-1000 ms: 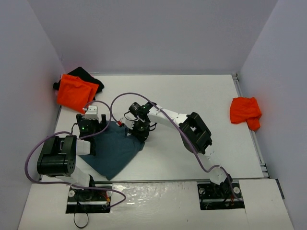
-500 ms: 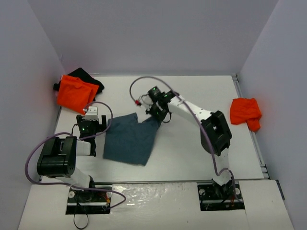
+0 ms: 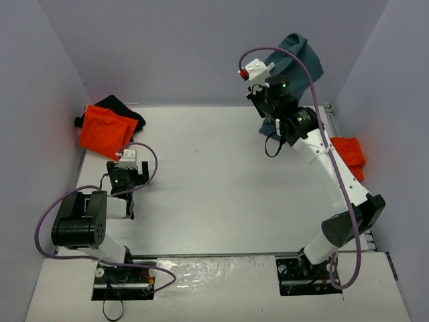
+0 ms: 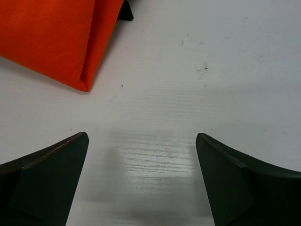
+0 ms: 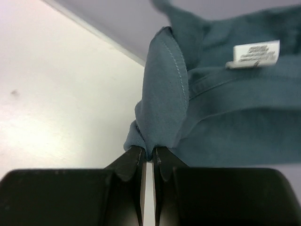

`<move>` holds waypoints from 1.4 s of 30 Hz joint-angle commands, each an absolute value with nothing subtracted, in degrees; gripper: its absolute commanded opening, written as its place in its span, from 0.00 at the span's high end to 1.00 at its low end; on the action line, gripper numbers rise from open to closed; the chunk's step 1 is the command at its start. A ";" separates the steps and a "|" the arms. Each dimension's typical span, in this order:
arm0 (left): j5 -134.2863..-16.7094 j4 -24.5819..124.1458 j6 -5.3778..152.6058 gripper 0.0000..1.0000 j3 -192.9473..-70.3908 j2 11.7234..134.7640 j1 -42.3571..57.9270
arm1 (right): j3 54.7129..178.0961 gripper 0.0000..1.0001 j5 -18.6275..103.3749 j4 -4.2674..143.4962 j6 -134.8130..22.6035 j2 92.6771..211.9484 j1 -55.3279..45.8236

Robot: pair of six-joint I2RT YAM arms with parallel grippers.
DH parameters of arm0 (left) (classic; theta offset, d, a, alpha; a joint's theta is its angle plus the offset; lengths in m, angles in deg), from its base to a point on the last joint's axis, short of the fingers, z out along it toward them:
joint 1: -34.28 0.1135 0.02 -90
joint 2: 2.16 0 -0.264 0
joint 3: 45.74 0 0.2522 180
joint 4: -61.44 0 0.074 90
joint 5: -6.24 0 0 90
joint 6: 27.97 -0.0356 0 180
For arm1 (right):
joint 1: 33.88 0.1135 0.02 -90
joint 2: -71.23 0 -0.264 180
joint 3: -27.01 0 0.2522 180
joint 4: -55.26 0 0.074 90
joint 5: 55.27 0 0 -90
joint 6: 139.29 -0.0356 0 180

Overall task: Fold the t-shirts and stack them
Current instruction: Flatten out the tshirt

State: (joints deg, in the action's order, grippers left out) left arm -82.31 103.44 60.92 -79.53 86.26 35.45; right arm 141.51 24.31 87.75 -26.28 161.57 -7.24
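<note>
orange t-shirts [image 3: 104,131] on white table [image 3: 214,194]

Open table [image 3: 221,188] at centre; orange t-shirt [image 4: 47,37] just ahead of left hand [image 4: 142,141], seemingly apart

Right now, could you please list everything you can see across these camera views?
slate-blue t-shirt: one, teal-grey, held up in the air over the table's far right corner
folded orange t-shirt: one, bright orange, far left corner, lying on the black t-shirt
black t-shirt: one, black, far left corner, mostly covered
crumpled orange t-shirt: one, bright orange, right edge, partly behind the right arm
table: one, white, under everything
left gripper: one, black, open over bare table near the folded orange t-shirt
right gripper: one, black, shut on a fold of the slate-blue t-shirt
</note>
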 commanded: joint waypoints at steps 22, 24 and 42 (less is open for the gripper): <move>-83.17 106.74 60.98 0.03 -82.44 85.38 35.08 | 150.02 0.00 77.44 136.42 2.10 171.02 2.42; -83.23 106.74 60.93 0.03 -82.44 85.38 35.08 | 149.99 0.00 76.24 134.22 0.80 171.42 2.05; -69.48 98.80 58.37 0.03 -85.50 77.14 37.36 | 144.72 0.19 59.44 113.75 -14.45 178.22 0.57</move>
State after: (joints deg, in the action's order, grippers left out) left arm -72.26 102.98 58.66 -79.43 85.09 37.04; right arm 144.87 63.74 118.07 -11.73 181.53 0.67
